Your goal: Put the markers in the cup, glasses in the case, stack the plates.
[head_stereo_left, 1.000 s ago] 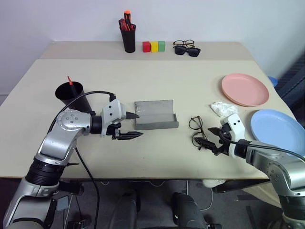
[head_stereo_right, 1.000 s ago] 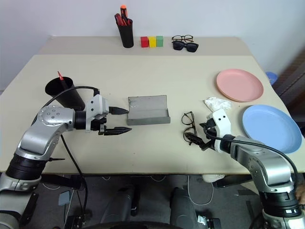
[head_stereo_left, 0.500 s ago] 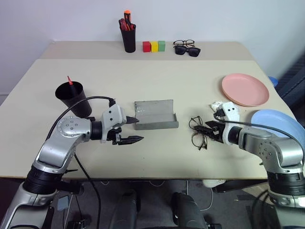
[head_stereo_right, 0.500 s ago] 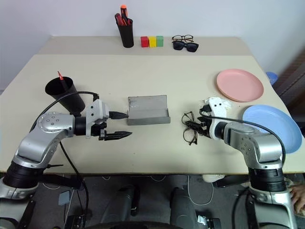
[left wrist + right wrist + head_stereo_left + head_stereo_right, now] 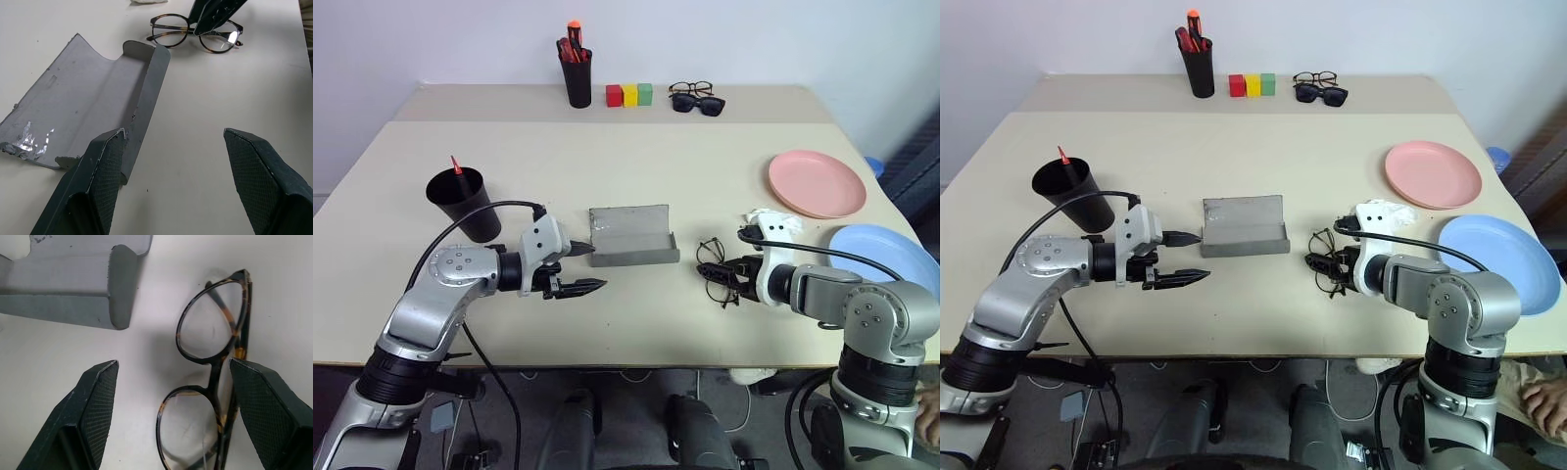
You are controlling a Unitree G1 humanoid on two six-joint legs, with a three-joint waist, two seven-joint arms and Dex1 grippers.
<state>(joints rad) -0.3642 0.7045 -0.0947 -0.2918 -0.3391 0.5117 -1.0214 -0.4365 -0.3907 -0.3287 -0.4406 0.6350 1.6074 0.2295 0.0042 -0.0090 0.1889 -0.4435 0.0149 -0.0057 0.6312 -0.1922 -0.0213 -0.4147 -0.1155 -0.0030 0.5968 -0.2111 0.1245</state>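
Hovering at the glasses [image 5: 716,270] with the right gripper [image 5: 728,278], fingers apart, one finger [image 5: 266,416] over the frame's edge and the other [image 5: 93,411] on bare table beside it; no grip on them that I can see. Glasses lie flat on the table [image 5: 636,166], lenses up, just right of the case [image 5: 630,235] and apart from it. Case is open, lid laid back, nothing inside. Left gripper [image 5: 579,269] sits low at the case's left end, fingers spread, holding nothing; in the left wrist view one finger [image 5: 100,176] is right against the case's end wall, can't tell if touching. Cup [image 5: 462,203] stands upright near the table's left side, behind the left arm, with a red marker tip [image 5: 456,164] poking above its rim; the white marker I can't make out. Pink plate [image 5: 817,183] lies on the right side of the table, blue plate [image 5: 891,257] nearer and further right, close to each other, not stacked. Crumpled white wad [image 5: 766,220] lies between the glasses and the pink plate, touching neither. Far edge: pen holder [image 5: 578,78] with red-orange pens, three blocks [image 5: 628,94] red, yellow, green in a row, then two more pairs of spectacles [image 5: 696,99].
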